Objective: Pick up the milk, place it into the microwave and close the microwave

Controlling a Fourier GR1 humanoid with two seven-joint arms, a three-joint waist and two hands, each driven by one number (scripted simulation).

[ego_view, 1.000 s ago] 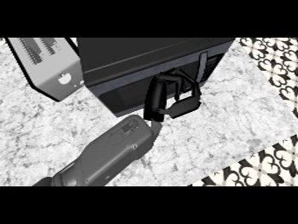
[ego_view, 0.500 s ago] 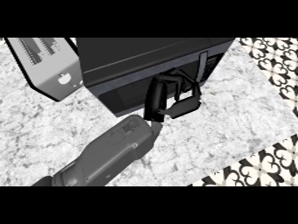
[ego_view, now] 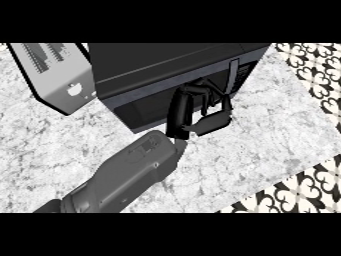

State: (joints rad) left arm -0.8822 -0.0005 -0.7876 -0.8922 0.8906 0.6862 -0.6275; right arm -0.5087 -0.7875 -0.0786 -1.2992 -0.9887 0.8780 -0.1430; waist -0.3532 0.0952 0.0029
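Starting at the left, a light grey box is standing on the white speckled stone counter (ego_view: 25, 145), with its top edge getting cut off. Next to it the boxy black microwave (ego_view: 165, 60) is sitting with its front facing down toward us. The grey forearm is coming in from the lower left, so I'm calling it the left hand (ego_view: 199, 112). It's sitting right in front of the oven's closed door with its black fingers curling in toward the thumb, like they're wrapping something. Honestly I'm not seeing the milk anywhere. My guess is it's hiding inside that curl or already behind the dark door, but black on black is making it really hard to tell. So I'm reading this as the closing step: the door is already closed. The next move is calling for the fingers to let go and the hand to back away from the door. Over on the right, the black-and-white patterned floor (ego_view: 328, 90) is showing past the counter edge. The right hand isn't showing at all.
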